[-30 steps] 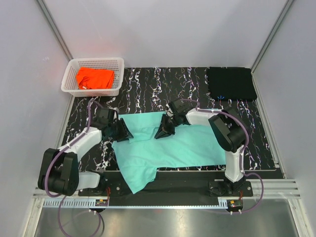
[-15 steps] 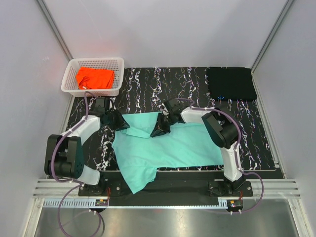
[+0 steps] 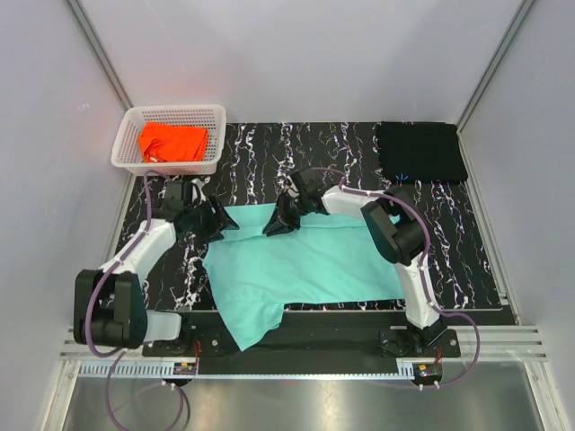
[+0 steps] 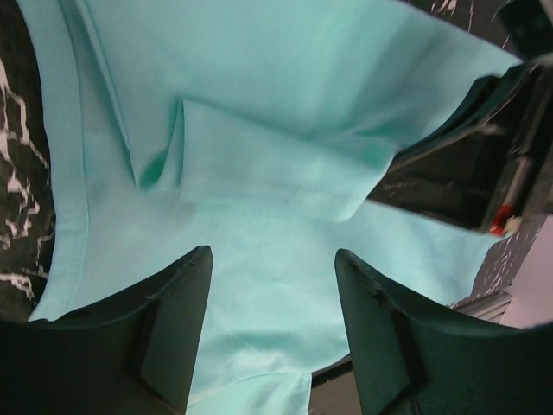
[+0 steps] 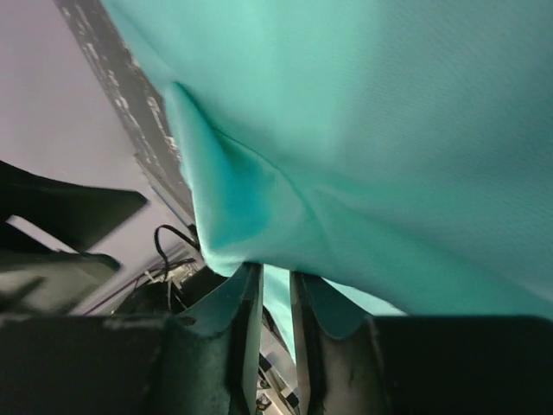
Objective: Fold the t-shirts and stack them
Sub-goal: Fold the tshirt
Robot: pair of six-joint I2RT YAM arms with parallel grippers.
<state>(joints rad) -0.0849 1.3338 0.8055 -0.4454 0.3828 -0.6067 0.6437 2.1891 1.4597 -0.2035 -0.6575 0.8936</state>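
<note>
Top external view: the mint-teal t-shirt (image 3: 310,260) lies spread across the near middle of the desk (image 3: 269,153), with its near-left part trailing over the front edge. The orange t-shirt (image 3: 172,142) sits in the white basket (image 3: 171,109) at the far left, and the black t-shirt (image 3: 420,151) lies folded at the far right corner, well apart from both arms.

Both arms have shifted toward the far side over the last second, and the small flap near the shirt's far-left corner is still doubled over. The left gripper (image 3: 225,226) has let go. In its wrist view its fingers (image 4: 173,328) stand wide apart above bare teal cloth with nothing between them (a soft crease remains just ahead of them).

The right gripper (image 3: 274,226) sits on the far edge near the collar. Its fingers (image 5: 225,337) are almost together, and a ridge of teal cloth runs into the narrow gap, so it appears to keep a pinch on the shirt.

As I read it, this is a folding step and the shirt's far side is already folded over onto the body. The overhanging near-left part looks like the next thing to sort out, since it could drag the shirt off square. The orange shirt is not yet taken out, so most of the task remains.
</note>
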